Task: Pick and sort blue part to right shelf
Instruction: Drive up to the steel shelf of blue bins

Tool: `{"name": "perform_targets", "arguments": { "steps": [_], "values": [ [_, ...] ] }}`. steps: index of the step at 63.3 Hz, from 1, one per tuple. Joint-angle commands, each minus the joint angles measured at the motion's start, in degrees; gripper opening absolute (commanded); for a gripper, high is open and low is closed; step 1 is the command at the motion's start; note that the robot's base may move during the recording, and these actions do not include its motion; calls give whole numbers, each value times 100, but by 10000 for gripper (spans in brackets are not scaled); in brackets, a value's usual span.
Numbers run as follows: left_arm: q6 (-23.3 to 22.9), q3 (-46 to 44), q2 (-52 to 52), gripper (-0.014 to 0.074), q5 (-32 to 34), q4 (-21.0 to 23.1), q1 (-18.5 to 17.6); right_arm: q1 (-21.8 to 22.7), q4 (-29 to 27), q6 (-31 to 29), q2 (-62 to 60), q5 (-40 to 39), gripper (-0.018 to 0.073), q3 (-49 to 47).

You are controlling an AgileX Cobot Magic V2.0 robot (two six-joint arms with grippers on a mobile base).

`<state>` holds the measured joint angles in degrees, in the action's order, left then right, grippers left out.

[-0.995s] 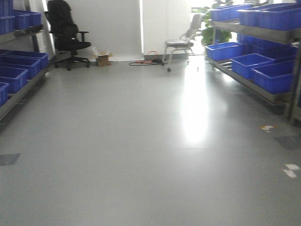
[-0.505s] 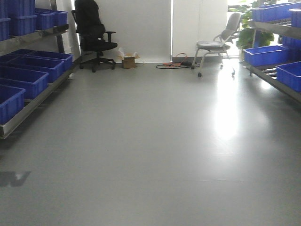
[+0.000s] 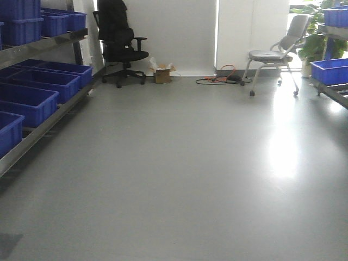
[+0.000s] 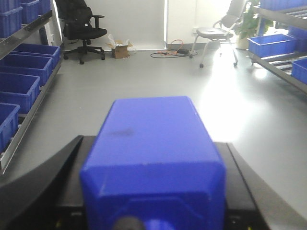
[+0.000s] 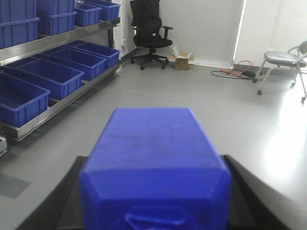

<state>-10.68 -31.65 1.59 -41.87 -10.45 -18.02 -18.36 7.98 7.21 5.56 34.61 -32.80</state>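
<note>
Black matte left fingers [image 4: 41, 191], wedge-shaped; right fingers [image 5: 53, 206] same black, smooth.

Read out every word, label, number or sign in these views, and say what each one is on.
None can be read in any view.
The blue part in the right wrist view: raised mark at its near edge, too blurred to read.
The cardboard box by the far wall: too small to tell.
The blue crates: no labels show.
</note>
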Motion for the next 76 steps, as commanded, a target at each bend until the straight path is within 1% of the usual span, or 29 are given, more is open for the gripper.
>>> {"name": "perform_targets", "arguments": {
  "steps": [1,76],
  "values": [
    [4,-150,107,333,509,-4,-16,10,81,-54,105,-537,192,-146],
    [4,-146,107,333,509,-4,-16,10,81,-54,105,-541,192,-146]
  ]
}}
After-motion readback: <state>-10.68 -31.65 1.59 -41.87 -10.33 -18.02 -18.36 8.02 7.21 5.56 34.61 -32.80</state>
